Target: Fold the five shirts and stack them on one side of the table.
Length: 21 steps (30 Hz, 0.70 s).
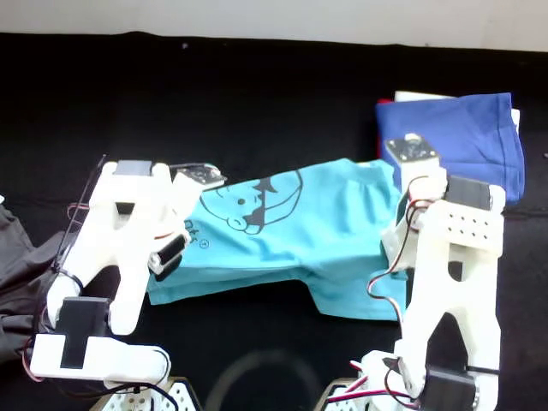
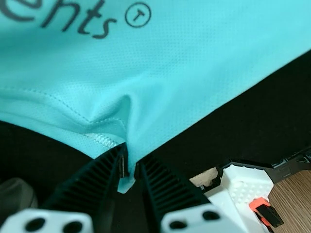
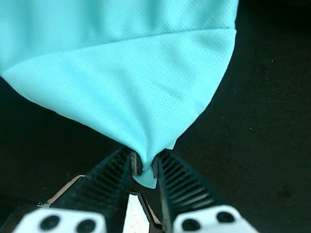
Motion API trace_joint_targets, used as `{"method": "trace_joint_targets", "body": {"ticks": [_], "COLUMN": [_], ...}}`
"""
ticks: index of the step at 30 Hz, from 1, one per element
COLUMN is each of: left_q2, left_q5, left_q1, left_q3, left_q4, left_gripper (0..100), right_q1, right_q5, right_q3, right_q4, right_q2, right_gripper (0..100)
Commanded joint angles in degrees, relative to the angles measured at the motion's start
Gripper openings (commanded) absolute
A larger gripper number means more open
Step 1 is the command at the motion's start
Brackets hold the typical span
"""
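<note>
I am gripping with both arms. The left gripper (image 2: 129, 171) is closed almost fully, its ribbed jaws pinching a small tuck of the teal shirt (image 1: 282, 227) at a stitched hem, beside the printed lettering. The right gripper (image 3: 144, 167) is likewise nearly closed, pinching the point of a plain corner at the opposite end, with a tab of fabric poking out between the jaws.

The teal shirt is lying spread across the middle of the black table (image 1: 257, 103) between the two arms, print upward, its near edge wrinkled.

Handling judgement: the fabric is reading as a thin, light, slightly slick mesh knit. It is limp, so it will sag and crease wherever it is unsupported. I am taking hold at hems and corners, where doubled cloth gives the jaws more bite. Each pinch is shallow, so a sharp pull could slip it free.

Farther off, a folded blue shirt (image 1: 462, 137) is resting at the far right side, over something white (image 1: 419, 97) that I cannot identify. A dark heap (image 1: 15, 265) is being cut off at the left edge, and I cannot count the garments in it.
</note>
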Motion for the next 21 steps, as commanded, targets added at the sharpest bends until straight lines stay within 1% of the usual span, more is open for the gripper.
{"method": "trace_joint_targets", "body": {"ticks": [1, 5, 8, 11, 13, 15, 19, 21], "left_q2": [-2.2, -2.5, -2.5, -2.5, -2.5, -2.5, -2.5, -2.5], "left_q5": [-0.4, -0.4, -0.4, -0.4, -0.4, -0.5, -0.5, -0.5], "left_q1": [1.0, 0.7, 0.7, 0.3, -0.8, -2.8, -6.4, -7.3], "left_q3": [0.0, -0.3, -0.5, -3.4, -7.2, -12.2, -23.8, -28.4], "left_q4": [-0.6, -0.5, 1.0, 4.7, 7.4, 9.7, 12.9, 13.0], "left_gripper": [1, 1, 2, 9, 14, 17, 17, 17], "right_q1": [0.6, 0.6, -0.3, -2.4, -3.6, -4.1, -3.8, -4.4], "right_q5": [0.5, 0.6, 0.6, 0.6, 0.6, 0.4, 0.3, 0.3], "right_q3": [1.0, 0.7, 0.3, -1.6, -4.3, -7.6, -14.5, -16.8], "right_q4": [-0.7, 0.0, 3.0, 6.7, 8.5, 9.4, 9.2, 8.3], "right_q2": [-2.3, -2.3, -2.4, -2.4, -2.4, -2.4, -2.4, -1.7], "right_gripper": [0.6, 0.9, 2.7, 9.2, 12.2, 12.5, 12.5, 12.4]}}
